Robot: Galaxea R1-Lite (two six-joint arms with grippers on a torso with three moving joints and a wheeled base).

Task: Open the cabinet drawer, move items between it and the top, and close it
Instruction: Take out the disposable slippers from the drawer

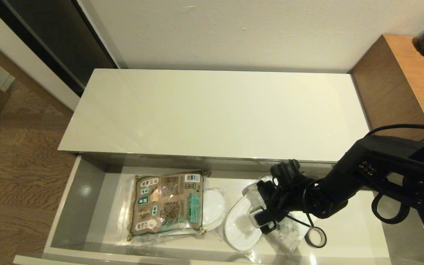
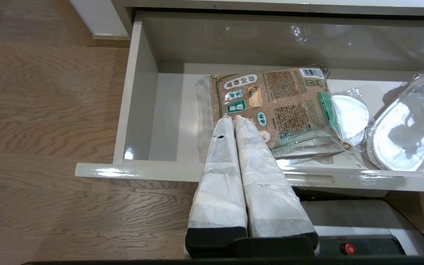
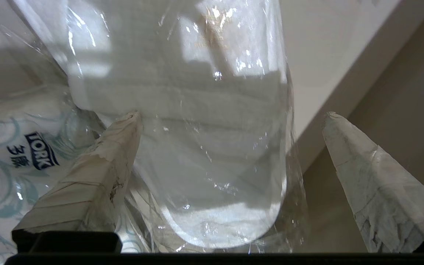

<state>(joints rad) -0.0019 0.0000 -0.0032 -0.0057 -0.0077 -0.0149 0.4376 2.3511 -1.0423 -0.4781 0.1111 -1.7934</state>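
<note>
The cabinet drawer [image 1: 76,206] stands pulled out below the cream top [image 1: 212,110], which is bare. A white slipper in clear plastic [image 1: 239,228] lies in the drawer's right half. The tissue pack [image 1: 289,233] sits beside it, partly under my arm. My right gripper [image 1: 265,215] is down in the drawer and open. In the right wrist view it [image 3: 232,115] straddles the slipper's [image 3: 204,110] end, one finger [image 3: 116,147] wedged between slipper and tissue pack [image 3: 13,154], the other apart. My left gripper [image 2: 233,118] is shut and empty, held over the drawer's front edge [image 2: 153,171].
A brown-and-green printed packet [image 1: 166,204] lies in the drawer's left half on a second wrapped white slipper [image 1: 214,208]. A black tape ring [image 1: 315,237] sits near the front right. A brown wooden side cabinet [image 1: 399,81] stands at the right.
</note>
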